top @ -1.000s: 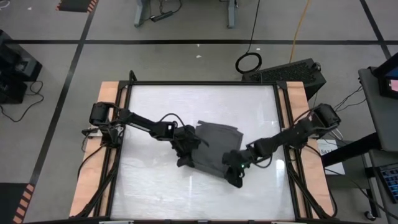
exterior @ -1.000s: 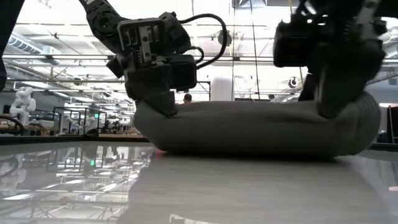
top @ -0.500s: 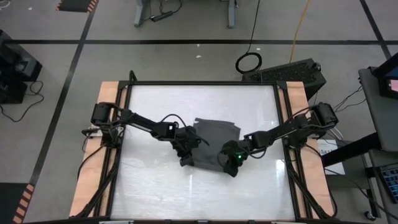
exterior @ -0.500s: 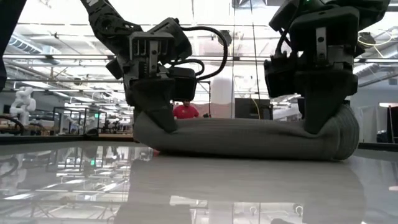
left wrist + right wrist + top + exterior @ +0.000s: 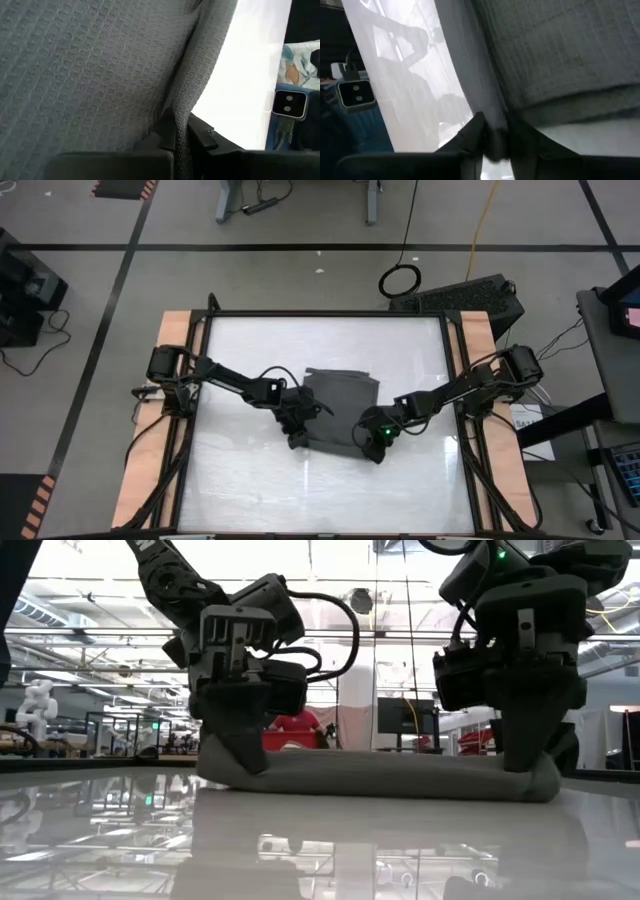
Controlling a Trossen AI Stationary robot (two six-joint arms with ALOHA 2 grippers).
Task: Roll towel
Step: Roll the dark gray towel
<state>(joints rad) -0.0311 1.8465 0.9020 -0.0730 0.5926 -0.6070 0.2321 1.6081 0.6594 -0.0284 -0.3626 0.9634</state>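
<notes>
The dark grey towel [image 5: 340, 405] lies mid-table, bunched into a low, flat roll along its near edge [image 5: 390, 775]. My left gripper [image 5: 298, 437] is shut on the roll's left end and my right gripper [image 5: 377, 448] on its right end. In the low view, both sets of fingers reach down to the table at the roll's two ends: left gripper [image 5: 240, 762], right gripper [image 5: 522, 762]. The waffle-weave cloth fills the left wrist view [image 5: 90, 65] and the right wrist view [image 5: 560, 50]. My left gripper pinches a raised fold of the towel [image 5: 181, 120] between its two fingers at the roll's left end. It comes slanting down from the table's left. The fold rests low on the table. My right gripper has the towel's folded edge [image 5: 492, 120] between its two slightly parted fingers, slanting down from the table's right. That end lies on the table.
The white tabletop [image 5: 250, 490] lies bare around the towel, with wooden side rails [image 5: 175, 380] at left and right. A black box [image 5: 470, 295] and a cable coil stand beyond the far right corner. Someone in red [image 5: 295, 725] shows far behind the table.
My right gripper has gone down and toward the table's left and far side, rolling its wrist. It has drawn the towel's right end inward. The thick, high roll has sunk into a low, flat one on the table. My left gripper has dipped slightly, still shut on the cloth.
</notes>
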